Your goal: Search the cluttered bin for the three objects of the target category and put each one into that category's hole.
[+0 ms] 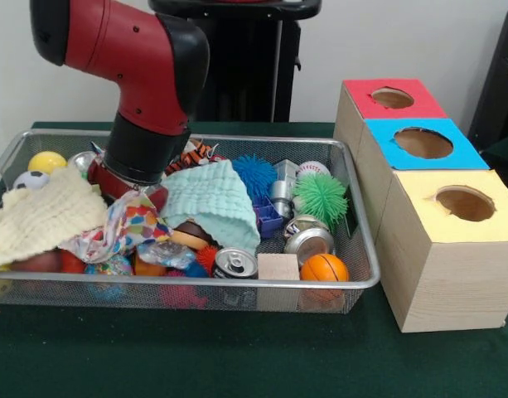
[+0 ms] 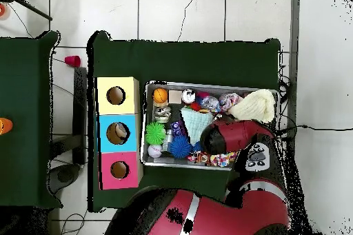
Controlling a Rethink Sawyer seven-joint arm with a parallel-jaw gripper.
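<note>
The arm (image 1: 142, 75) reaches down into the wire bin (image 1: 353, 207), and its claw (image 1: 125, 192) is sunk among the cloths, so whether it is released or clenched cannot be told. Its lower end sits against a multicoloured patterned cloth (image 1: 125, 228). A mint-green cloth (image 1: 214, 201) lies touching the claw on the side toward the boxes, and a pale yellow cloth (image 1: 38, 217) lies on the claw's other side.

The target category is not marked in either view. Well apart from the claw, toward the boxes, lie a green spiky ball (image 1: 321, 199), a blue spiky ball (image 1: 255, 174), a baseball (image 1: 312, 169) and several silver cans (image 1: 308, 242). Nearer the camera than the claw lie another can (image 1: 235, 263), a wooden block (image 1: 278, 267) and a small basketball (image 1: 324, 268). A yellow ball (image 1: 46, 162) sits beyond the pale cloth.

Outside the bin stand three wooden boxes with holed tops: red (image 1: 392, 99), blue (image 1: 423, 143) and yellow (image 1: 462, 204), the yellow one nearest the camera.
</note>
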